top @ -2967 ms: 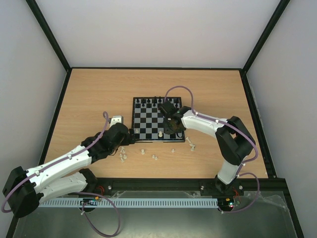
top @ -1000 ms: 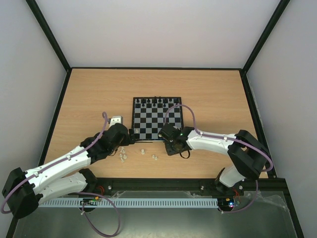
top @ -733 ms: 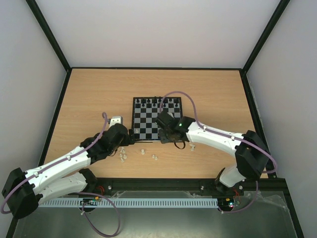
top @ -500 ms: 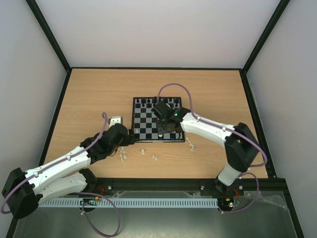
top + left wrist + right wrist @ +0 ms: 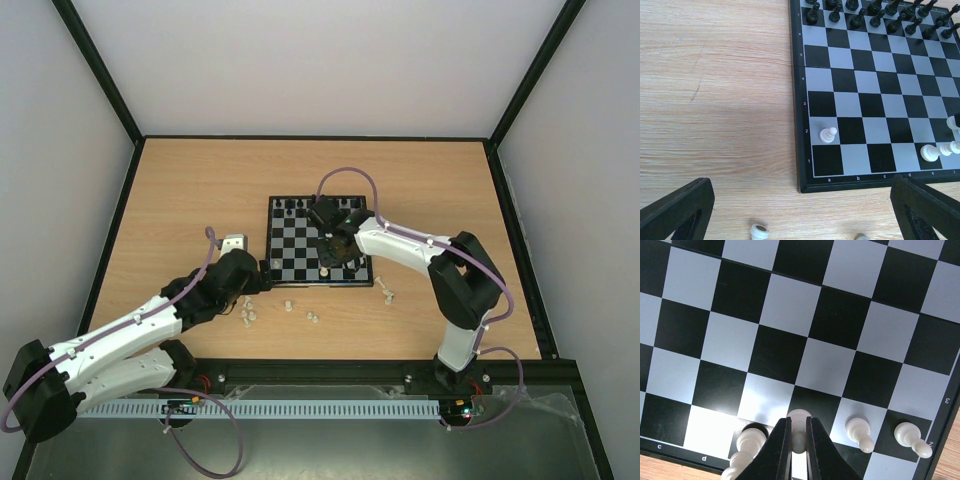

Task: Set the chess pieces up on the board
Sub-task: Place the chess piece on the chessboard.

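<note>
two fingers of the right gripper, nearly closed, pinch a white piece over the near rows of the board. we see the left gripper spread wide, empty, beside the board's corner; more white pieces lie on the table.

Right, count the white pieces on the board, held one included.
5: the a2 pawn, a bigger e1 piece, the held pawn in the right gripper over f2, the g2 pawn and the h2 pawn. Some may be hidden.
</note>
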`<state>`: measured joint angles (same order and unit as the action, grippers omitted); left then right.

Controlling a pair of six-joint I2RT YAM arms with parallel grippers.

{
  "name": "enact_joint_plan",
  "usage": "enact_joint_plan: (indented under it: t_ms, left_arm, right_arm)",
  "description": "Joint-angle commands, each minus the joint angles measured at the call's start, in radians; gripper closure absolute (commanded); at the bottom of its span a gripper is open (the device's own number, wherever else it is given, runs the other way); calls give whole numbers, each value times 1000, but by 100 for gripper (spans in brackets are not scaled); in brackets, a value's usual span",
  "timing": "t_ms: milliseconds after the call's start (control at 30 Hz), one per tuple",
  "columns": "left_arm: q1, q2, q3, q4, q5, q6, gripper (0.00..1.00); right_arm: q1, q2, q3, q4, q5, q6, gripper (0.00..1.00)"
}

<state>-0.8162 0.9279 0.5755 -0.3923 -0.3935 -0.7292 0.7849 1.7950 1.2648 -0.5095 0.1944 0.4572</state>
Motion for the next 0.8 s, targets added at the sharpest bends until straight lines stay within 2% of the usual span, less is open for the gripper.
enact_joint_plan:
  t_ms: [0,667,767]
  left_arm:
    - [-3,2,-4,-1,-9,-1,1]
    - [-3,9,-9,1,-10,-6,0]
    - [-3,11,-7,2,-7,-6,0]
  right_arm:
    - [-16,20,-2,-27,-10,-17,96]
    - [-27,61,-28,-5,-32,-26,95]
    - [-27,54,-33,-7,-33,-26,92]
